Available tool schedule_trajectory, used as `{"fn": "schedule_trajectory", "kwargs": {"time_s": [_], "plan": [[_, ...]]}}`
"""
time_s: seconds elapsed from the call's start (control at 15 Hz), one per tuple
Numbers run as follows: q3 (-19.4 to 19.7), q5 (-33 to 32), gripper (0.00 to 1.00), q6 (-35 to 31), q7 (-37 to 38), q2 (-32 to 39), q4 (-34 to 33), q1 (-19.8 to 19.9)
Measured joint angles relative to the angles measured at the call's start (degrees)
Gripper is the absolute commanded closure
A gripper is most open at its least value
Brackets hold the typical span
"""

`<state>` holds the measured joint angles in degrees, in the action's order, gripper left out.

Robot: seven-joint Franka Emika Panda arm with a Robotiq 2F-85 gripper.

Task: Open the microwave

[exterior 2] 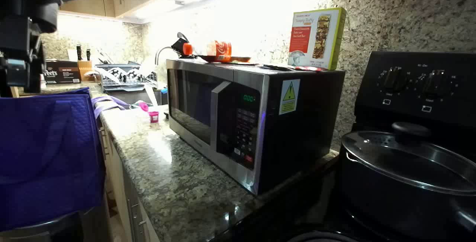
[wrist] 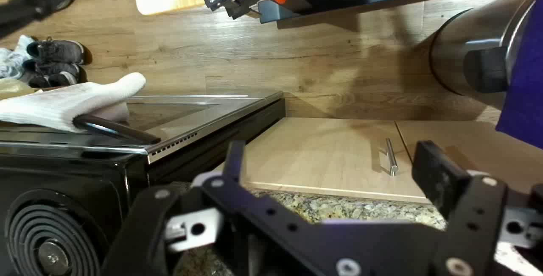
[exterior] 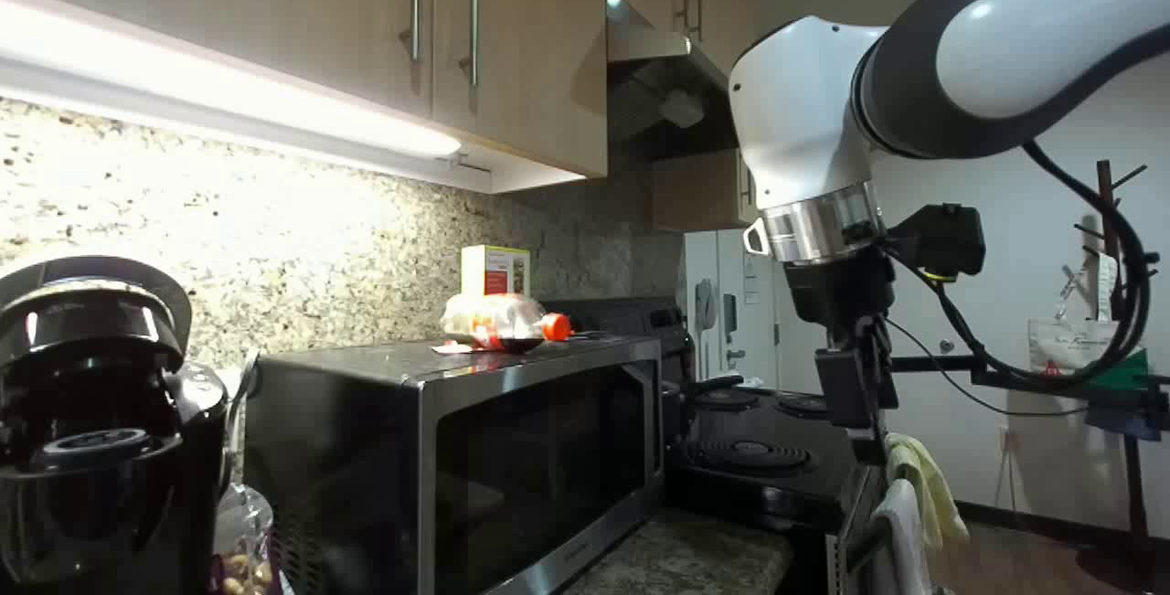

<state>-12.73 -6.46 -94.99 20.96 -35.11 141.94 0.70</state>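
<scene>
Wrist view: blocky black fingers [wrist: 440, 178] spread, empty, presumably to straddle upright silver metal handle [exterior 2: 214, 119] on boxy stainless-steel microwave [exterior 2: 245, 125].

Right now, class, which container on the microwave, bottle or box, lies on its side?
The clear bottle with the orange cap: it lies on the microwave, cap pointing sideways, while the yellow-edged box stands upright.

Microwave [exterior 2: 245, 126] on countertop [exterior 2: 171, 182], backsplash [exterior: 274, 248] behind, upper cabinets [exterior: 302, 37] above. Facing microwave's door [exterior 2: 195, 104]: on microwave, bottle [exterior: 498, 316] lying, box [exterior 2: 316, 37] standing toward right rear; right of microwave, stove [exterior: 749, 462], pot [exterior 2: 394, 201] on it; left of microwave, coffee maker [exterior: 101, 403]; cup [exterior 2: 153, 117] on countertop near microwave's left end. Gripper [wrist: 335, 163] before microwave, apart from it.
</scene>
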Motion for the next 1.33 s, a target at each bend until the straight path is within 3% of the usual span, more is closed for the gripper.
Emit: {"fn": "schedule_trajectory", "kwargs": {"time_s": [0.47, 0.8, 1.13, 1.33], "plan": [[0.2, 0.0, 0.0, 0.0, 0.0, 0.0, 0.0, -0.07], [3.61, -4.99, 0.0, -3.6, 0.64, -0.06, -1.01, 1.57], [7.81, -14.05, 0.0, -19.21, -0.57, 1.11, -2.12, 4.12], [10.46, -14.58, 0.0, -30.82, -3.93, 3.7, -2.44, 4.32]]}}
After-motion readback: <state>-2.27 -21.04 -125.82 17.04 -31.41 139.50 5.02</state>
